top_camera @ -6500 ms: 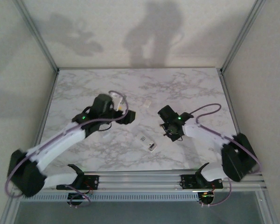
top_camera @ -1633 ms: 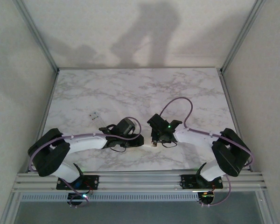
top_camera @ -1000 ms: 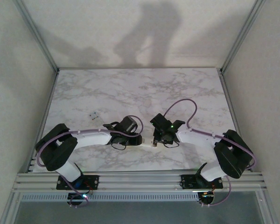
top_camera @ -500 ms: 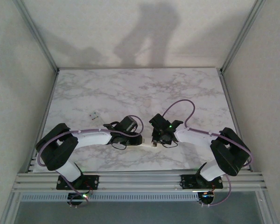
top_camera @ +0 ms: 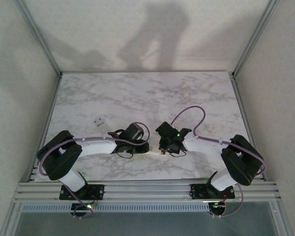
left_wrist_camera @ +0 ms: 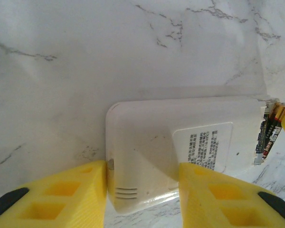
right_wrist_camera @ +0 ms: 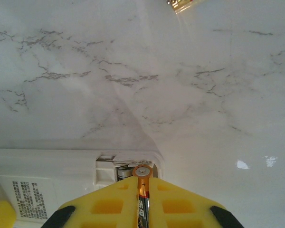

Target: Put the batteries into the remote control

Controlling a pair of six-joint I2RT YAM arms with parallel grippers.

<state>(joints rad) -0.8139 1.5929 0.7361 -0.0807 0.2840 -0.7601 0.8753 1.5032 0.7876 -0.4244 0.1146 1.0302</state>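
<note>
A white label (left_wrist_camera: 204,151) on the back of the remote (left_wrist_camera: 142,137) carries several lines of fine print, too small to read. The battery (right_wrist_camera: 142,192) shows a small plus sign near its tip; the rest of its lettering is illegible.

A white marble-patterned table (top_camera: 187,93) with grey veins spans the enclosure; a small pale flat piece (top_camera: 99,121) lies on its left side, too small to identify; slanted metal posts (top_camera: 38,37) rise from the far corners against a plain wall (top_camera: 113,24) carrying soft shadows (top_camera: 162,34); a ribbed aluminium rail (top_camera: 147,189) runs along the near edge; the right wrist view catches a glinting gold-coloured scrap (right_wrist_camera: 180,4) at its top edge.
</note>
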